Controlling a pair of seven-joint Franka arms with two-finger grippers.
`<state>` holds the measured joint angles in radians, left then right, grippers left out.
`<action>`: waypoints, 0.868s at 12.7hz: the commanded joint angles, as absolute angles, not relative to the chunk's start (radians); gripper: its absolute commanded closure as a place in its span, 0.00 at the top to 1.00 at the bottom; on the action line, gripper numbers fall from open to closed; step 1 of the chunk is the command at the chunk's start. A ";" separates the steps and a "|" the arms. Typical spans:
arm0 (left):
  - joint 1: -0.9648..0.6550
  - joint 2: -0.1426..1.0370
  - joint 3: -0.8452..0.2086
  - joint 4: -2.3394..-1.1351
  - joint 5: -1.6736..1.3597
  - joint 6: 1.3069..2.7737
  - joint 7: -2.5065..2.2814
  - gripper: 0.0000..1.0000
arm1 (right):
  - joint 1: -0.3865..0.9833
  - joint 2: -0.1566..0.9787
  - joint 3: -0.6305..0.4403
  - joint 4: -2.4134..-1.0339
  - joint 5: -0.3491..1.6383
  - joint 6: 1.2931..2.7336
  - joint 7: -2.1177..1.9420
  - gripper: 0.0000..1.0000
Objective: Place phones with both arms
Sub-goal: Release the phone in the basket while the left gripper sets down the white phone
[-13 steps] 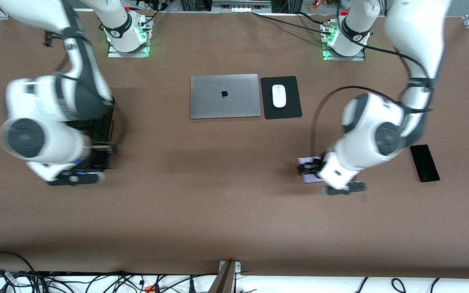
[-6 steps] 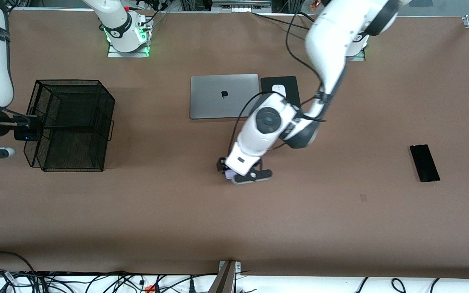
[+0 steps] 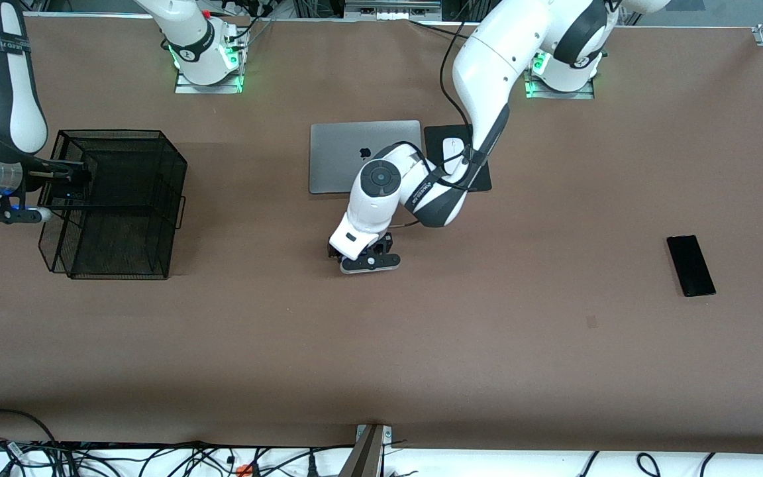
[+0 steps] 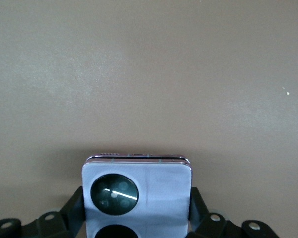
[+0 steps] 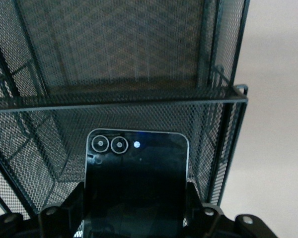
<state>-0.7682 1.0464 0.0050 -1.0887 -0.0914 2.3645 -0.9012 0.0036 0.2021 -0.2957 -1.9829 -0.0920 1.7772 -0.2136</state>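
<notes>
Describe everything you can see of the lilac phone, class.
The lilac phone is small and squarish with rounded corners, a matte pale back and a thin shiny edge. Two black circles sit on it, one partly cut off. The left gripper holds it by its sides above bare brown table, nearer the camera than the laptop.

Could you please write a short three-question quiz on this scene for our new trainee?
1. True or false: the left gripper holds the lilac phone.
2. What is the right gripper carrying to the mesh basket?
3. Which phone lies untouched: (a) lilac, (b) folded black, (c) black slab?

Key: 1 true; 2 the folded black phone; 3 c, the black slab toward the left arm's end of the table.
</notes>
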 commanded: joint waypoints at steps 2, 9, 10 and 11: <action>-0.788 1.088 0.041 -1.042 -0.075 2.407 -0.913 0.57 | 0.012 0.169 -0.344 -2.057 -0.084 1.828 -0.251 0.23; -0.784 1.075 0.083 -1.042 -0.077 2.405 -0.917 1.00 | 0.012 0.169 -0.384 -2.135 -0.077 1.922 -0.291 1.00; -0.775 1.048 0.084 -1.043 -0.075 2.392 -0.916 1.00 | 0.017 0.167 -0.379 -2.117 -0.077 1.893 -0.287 1.00; -0.755 1.008 0.084 -1.057 -0.074 2.361 -0.914 1.00 | 0.021 0.164 -0.371 -2.082 -0.077 1.855 -0.287 1.00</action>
<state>-0.7719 1.0668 0.0760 -1.0514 -0.0914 2.4124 -0.9017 0.0072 0.1900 -0.3752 -2.1174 -0.0910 1.9126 -0.2784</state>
